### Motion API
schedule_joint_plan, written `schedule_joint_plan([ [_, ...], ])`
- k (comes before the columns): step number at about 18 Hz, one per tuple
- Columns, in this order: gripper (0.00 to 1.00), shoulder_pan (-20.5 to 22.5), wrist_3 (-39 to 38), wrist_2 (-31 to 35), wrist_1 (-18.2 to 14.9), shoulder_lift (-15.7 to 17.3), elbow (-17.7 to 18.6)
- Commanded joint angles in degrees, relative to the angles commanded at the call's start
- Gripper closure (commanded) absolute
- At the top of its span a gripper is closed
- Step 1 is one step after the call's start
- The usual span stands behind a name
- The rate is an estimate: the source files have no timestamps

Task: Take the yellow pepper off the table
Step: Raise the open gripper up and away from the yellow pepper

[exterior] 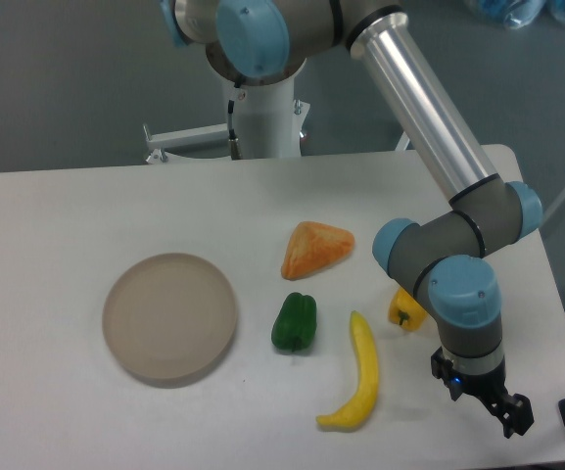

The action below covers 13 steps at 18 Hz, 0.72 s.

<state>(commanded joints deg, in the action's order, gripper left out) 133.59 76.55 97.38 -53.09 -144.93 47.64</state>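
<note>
Plate [169, 315]: nothing held. Yellow pepper [404, 309]: on table [57, 215], partly hidden by arm. Gripper [509, 415]: jaws open.

The arm's wrist [437, 262] is hiding part of the pepper [402, 310]. The gripper [513, 418] jaws are open.

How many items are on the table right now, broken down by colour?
Yellow: 2, the yellow pepper, partly hidden behind the arm, and the banana
Green: 1, the green pepper
Orange: 1, the triangular wedge
Beige: 1, the round plate
Total: 5 on the table
</note>
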Motion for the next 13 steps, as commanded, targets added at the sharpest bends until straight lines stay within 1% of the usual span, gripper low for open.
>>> schedule_joint_plan([
  [3,0.0,0.0,-0.8,-0.1,0.0,0.1,0.0],
  [8,0.0,0.0,-1.0,-0.1,-0.1,1.9,1.1],
  [9,0.0,0.0,-1.1,-0.3,-0.1,2.7,1.8],
  [13,0.0,0.4,-1.1,-0.6,-0.4,6.7,6.3],
])
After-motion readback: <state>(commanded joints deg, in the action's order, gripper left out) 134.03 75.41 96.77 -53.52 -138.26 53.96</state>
